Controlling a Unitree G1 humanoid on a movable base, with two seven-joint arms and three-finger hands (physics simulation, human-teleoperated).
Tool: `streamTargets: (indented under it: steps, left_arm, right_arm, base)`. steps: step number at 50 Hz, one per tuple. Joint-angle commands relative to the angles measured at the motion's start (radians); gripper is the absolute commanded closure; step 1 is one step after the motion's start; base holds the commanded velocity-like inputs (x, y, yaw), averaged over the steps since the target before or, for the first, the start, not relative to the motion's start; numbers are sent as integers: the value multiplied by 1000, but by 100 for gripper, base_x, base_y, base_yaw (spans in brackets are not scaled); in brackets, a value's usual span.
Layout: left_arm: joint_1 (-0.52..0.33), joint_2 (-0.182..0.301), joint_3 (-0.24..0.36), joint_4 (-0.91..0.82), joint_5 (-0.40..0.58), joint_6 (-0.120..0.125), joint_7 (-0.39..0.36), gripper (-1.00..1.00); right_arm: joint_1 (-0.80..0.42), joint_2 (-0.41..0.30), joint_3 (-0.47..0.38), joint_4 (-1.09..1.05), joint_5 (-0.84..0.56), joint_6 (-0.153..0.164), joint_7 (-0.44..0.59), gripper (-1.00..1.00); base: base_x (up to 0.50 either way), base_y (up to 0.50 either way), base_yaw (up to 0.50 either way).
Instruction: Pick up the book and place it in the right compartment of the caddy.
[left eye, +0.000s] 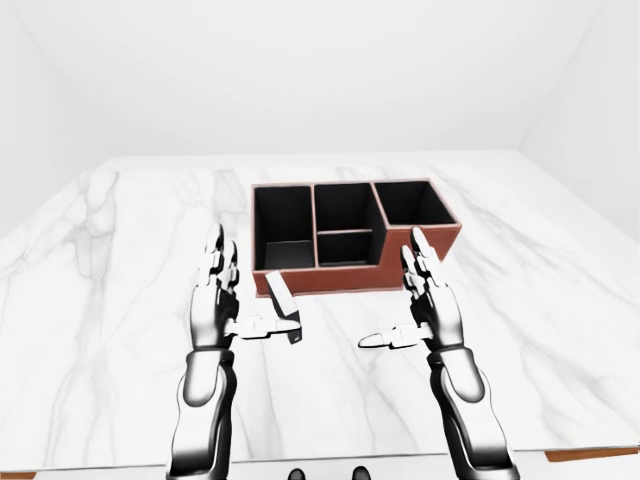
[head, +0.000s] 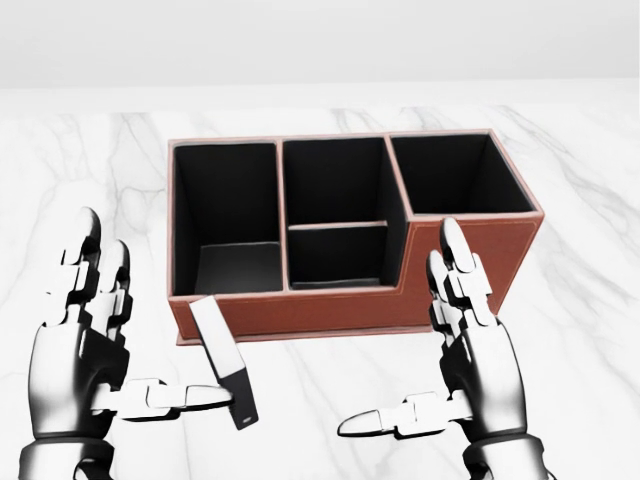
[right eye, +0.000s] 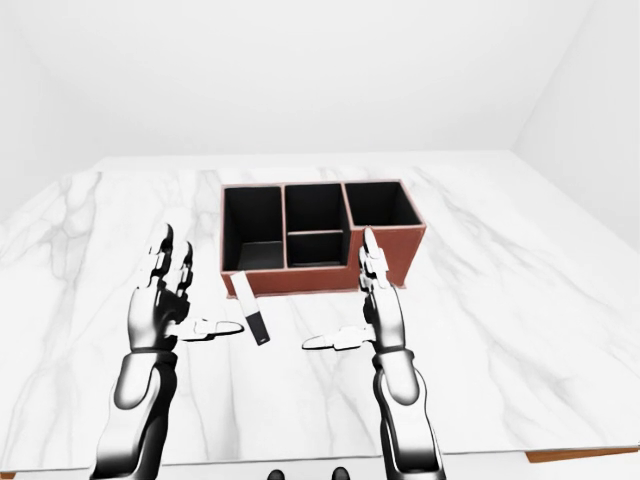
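Head view: both robot hands spread wide, empty; left robot hand (head: 85, 350) should wrap the leaning book (head: 225, 362) squarely before lifting toward the caddy (head: 440, 250).

Bright, even, sharp render; faint shadows

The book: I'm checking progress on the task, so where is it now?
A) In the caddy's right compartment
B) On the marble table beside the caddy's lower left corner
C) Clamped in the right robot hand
B: the book lies outside the caddy, near the left robot hand, ungrasped.
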Motion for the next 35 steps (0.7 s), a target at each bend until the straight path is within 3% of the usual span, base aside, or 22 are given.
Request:
streamTargets:
  steps: [1,7,35]
  left_arm:
    - [8,-1,0,-35,-15,0,1,-100]
    - [14,-2,-10,-49,-18,0,-7,-100]
    - [20,-2,-17,-78,3,0,2,-100]
  right_arm:
    - [8,0,4,-22,4,0,-1,-100]
    - [2,0,6,-8,-5,0,-3,-100]
    - [-8,3,9,20,1,0,4,-100]
  base:
    - [30,0,0]
    - [23,0,0]
    - [0,0,0]
